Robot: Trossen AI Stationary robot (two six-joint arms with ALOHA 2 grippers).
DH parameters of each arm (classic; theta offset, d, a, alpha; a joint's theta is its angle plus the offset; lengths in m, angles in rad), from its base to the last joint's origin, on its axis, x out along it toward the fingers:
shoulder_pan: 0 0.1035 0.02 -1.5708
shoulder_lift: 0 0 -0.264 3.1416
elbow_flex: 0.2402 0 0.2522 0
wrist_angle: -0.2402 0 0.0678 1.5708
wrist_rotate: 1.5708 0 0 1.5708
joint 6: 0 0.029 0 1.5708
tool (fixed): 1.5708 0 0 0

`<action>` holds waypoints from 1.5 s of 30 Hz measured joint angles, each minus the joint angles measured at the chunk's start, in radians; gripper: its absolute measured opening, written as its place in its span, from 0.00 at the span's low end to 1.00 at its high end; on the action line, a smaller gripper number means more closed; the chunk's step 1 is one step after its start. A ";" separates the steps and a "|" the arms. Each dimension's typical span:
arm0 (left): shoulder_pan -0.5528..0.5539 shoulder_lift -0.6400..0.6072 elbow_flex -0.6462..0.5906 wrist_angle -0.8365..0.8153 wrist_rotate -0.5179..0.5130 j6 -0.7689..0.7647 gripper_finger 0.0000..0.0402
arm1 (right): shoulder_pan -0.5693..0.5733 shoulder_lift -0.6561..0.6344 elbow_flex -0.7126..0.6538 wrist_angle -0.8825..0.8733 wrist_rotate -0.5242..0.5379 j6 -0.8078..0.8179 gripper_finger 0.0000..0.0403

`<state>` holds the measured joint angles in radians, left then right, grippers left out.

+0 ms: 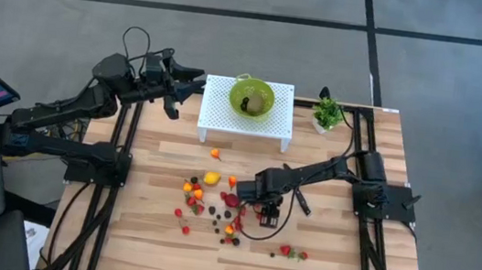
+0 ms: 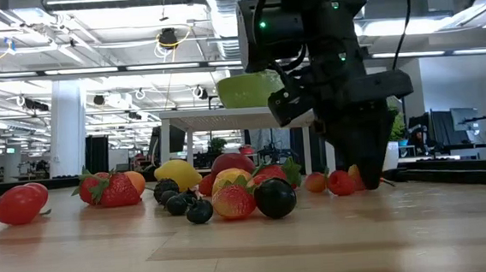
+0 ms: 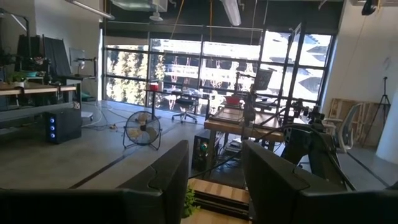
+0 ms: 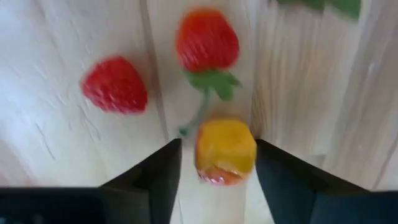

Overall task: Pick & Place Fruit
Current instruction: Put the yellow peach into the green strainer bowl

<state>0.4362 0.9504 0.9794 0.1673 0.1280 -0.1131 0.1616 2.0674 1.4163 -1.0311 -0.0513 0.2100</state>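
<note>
Many small toy fruits (image 1: 210, 200), red, orange, yellow and dark, lie scattered on the middle of the wooden table (image 1: 336, 257); the low view shows them in a cluster (image 2: 230, 193). My right gripper (image 1: 268, 217) points down at the cluster's right edge. It is open, with a finger on each side of an orange-yellow fruit (image 4: 225, 151) lying on the wood. A red strawberry and a red raspberry lie just beyond it. My left gripper (image 3: 214, 180) hangs open and empty, raised at the far left beside the white stand (image 1: 215, 123). My right gripper comes from above, one finger on each side of the orange-yellow fruit's flanks (image 4: 249, 152). A gap shows at one finger (image 4: 161, 171). Whether the other finger (image 4: 280, 174) touches the fruit I cannot tell. The fruit rests on the table.
A green bowl (image 1: 252, 98) with something dark in it stands on the white perforated stand. A small potted plant (image 1: 327, 113) stands at the far right. A thin black thing (image 1: 302, 201) lies right of my right gripper. A few more fruits (image 1: 293, 251) lie nearer the front edge.
</note>
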 joint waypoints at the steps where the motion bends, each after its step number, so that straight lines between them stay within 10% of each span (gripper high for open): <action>1: 0.000 0.000 0.000 0.000 0.000 0.000 0.35 | 0.000 0.000 0.000 -0.010 0.000 -0.001 0.52; 24: 0.000 0.000 0.000 -0.001 0.000 0.000 0.35 | 0.000 0.000 0.000 0.032 0.008 -0.034 0.60; 45: 0.000 0.000 0.000 -0.001 0.000 0.000 0.35 | -0.001 0.000 0.000 0.024 0.007 -0.037 0.25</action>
<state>0.4362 0.9504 0.9794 0.1664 0.1277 -0.1131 0.1608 2.0674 1.4166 -1.0069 -0.0441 0.1734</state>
